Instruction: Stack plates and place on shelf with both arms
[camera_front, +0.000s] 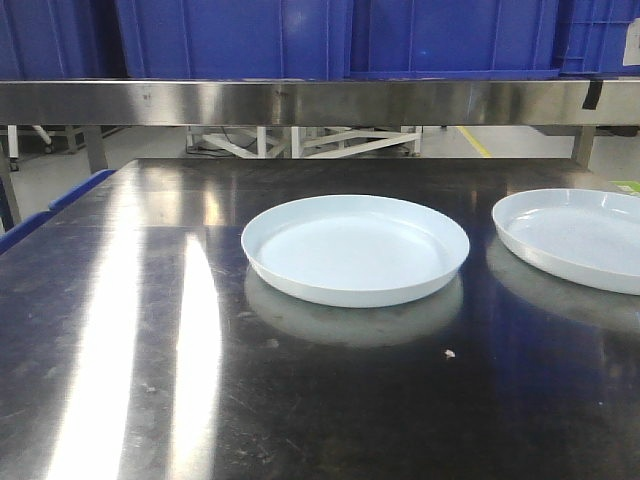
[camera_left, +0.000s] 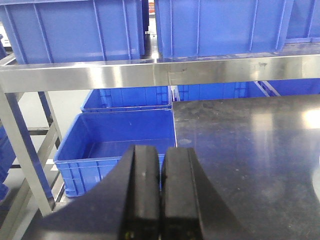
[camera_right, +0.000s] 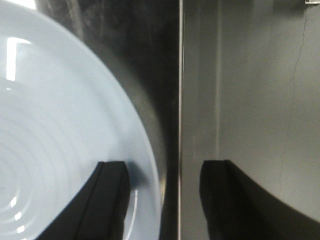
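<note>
Front view: the centre plate (camera_front: 355, 248) sits mid-desk (camera_front: 150, 300). The right plate (camera_front: 575, 238) lies by the right edge, apart from it. The shelf (camera_front: 300, 102) behind carries crates (camera_front: 240, 35).

Left wrist: the left tool (camera_left: 160, 165) is clenched and empty above the desk's left edge.

Right wrist: the right tool (camera_right: 164, 170) is released, straddling the right plate's rim at the right edge.

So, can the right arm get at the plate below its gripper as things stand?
Probably yes. The right gripper is open, one finger over the plate and the other outside its rim, with nothing between. The plate lies close to the table edge, so the outer finger may have little room.
</note>
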